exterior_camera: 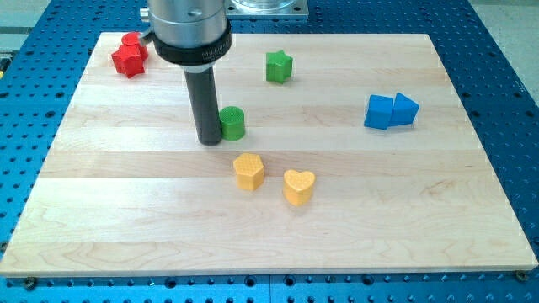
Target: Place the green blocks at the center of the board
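Place: a robotics lab bench.
Base: a blue metal breadboard (497, 50) with a regular grid of holes, on all sides of the board.
Work surface: a pale wooden board (379, 194), clean and bare-edged.
Machine: a grey robot arm (187, 29) a little left of centre, with a metal mounting plate (265, 7) behind it.

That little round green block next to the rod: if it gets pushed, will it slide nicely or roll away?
The green cylinder stands upright on its flat end, so it will probably slide rather than roll. Being round, it may slip sideways off my tip, which sits just at its left. It looks small and solid, likely light on the smooth wooden board.
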You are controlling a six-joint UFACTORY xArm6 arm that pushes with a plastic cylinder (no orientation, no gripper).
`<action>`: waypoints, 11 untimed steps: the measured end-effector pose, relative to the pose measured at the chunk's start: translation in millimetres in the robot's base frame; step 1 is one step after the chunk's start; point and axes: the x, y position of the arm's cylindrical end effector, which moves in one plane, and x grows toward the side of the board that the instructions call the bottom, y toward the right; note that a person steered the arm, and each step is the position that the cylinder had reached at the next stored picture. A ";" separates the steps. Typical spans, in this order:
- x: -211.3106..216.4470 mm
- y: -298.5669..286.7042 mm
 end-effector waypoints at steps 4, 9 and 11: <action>-192.8 147.3; -139.8 81.8; -65.5 53.4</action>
